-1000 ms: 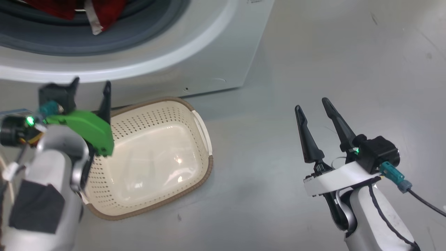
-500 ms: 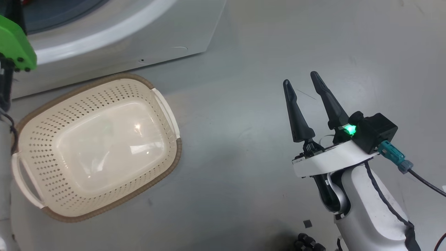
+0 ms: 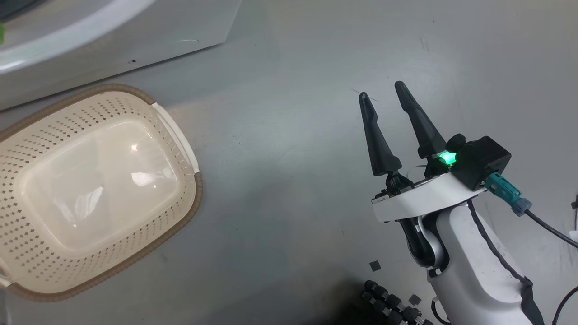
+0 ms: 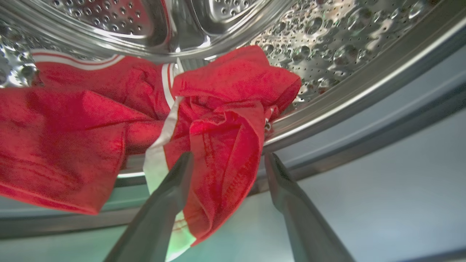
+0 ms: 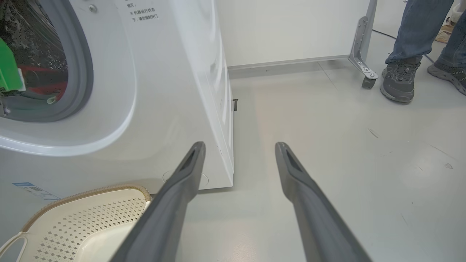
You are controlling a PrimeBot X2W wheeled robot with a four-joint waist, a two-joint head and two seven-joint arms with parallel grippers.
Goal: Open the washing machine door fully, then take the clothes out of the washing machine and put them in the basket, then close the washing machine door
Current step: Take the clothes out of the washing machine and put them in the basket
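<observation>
Right claw [image 3: 381,90], in the head view, has its fingers spread above the grey floor [image 3: 293,158], well apart from the basket [image 3: 197,198], which lies at the left near the lower corner of the washing machine [image 3: 135,40]. In the left wrist view the left claw [image 4: 229,156] is spread wide at the mouth of the steel drum [image 4: 327,43], with a fold of the red clothes [image 4: 233,80] between its fingers, not pinched. In the right wrist view a green part [image 5: 9,72] of the left arm reaches into the round opening, and a person's shoes [image 5: 400,82] stand far off on the floor.
</observation>
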